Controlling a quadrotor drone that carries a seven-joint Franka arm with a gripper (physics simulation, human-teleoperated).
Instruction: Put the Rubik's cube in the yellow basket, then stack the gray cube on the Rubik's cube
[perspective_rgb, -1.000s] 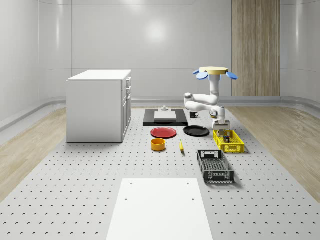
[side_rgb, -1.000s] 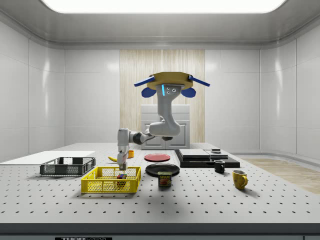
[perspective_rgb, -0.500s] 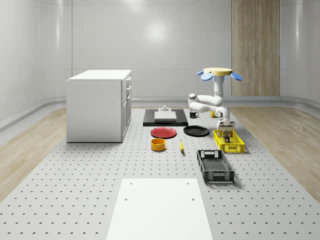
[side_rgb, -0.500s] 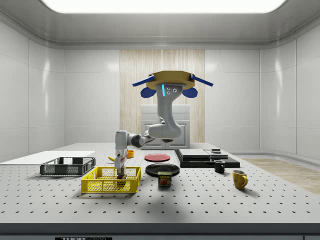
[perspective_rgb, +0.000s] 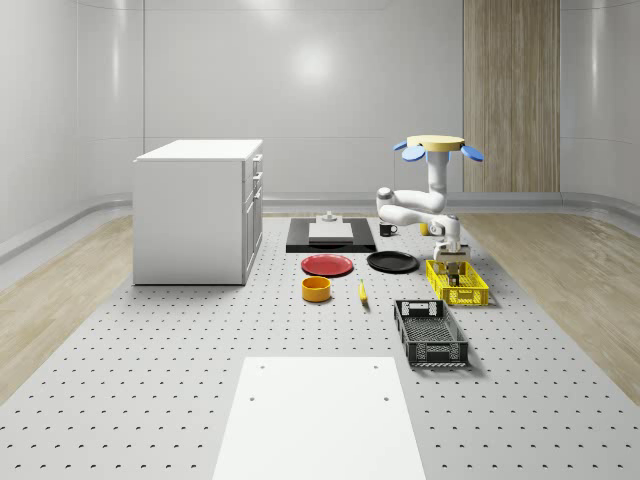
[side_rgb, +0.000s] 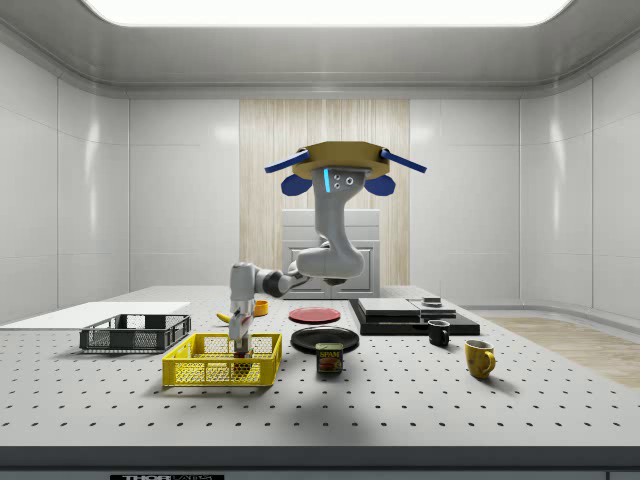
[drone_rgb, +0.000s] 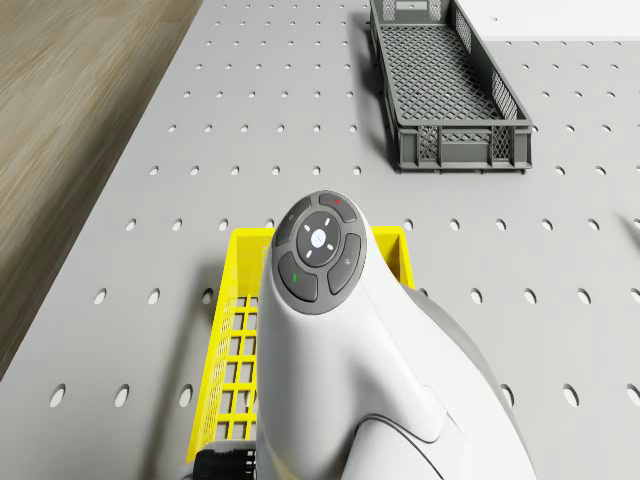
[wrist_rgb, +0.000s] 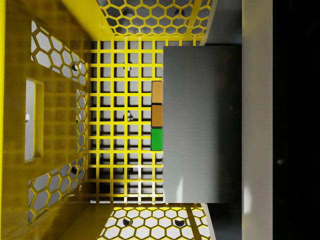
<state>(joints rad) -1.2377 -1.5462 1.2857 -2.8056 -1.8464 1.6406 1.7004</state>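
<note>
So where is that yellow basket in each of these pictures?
Whole-scene view: the yellow basket sits right of the middle, beyond the dark crate.
Side view: low on the left, under the gripper.
Drone view: beneath the white arm, its rim showing.
Wrist view: its mesh floor and walls surround a gray block.
Shared landmark: the dark crate.

Glossy grey walls (perspective_rgb: 300, 80), wooden panel (perspective_rgb: 510, 95), white cabinet (perspective_rgb: 195, 210), perforated table (perspective_rgb: 150, 380)
</note>
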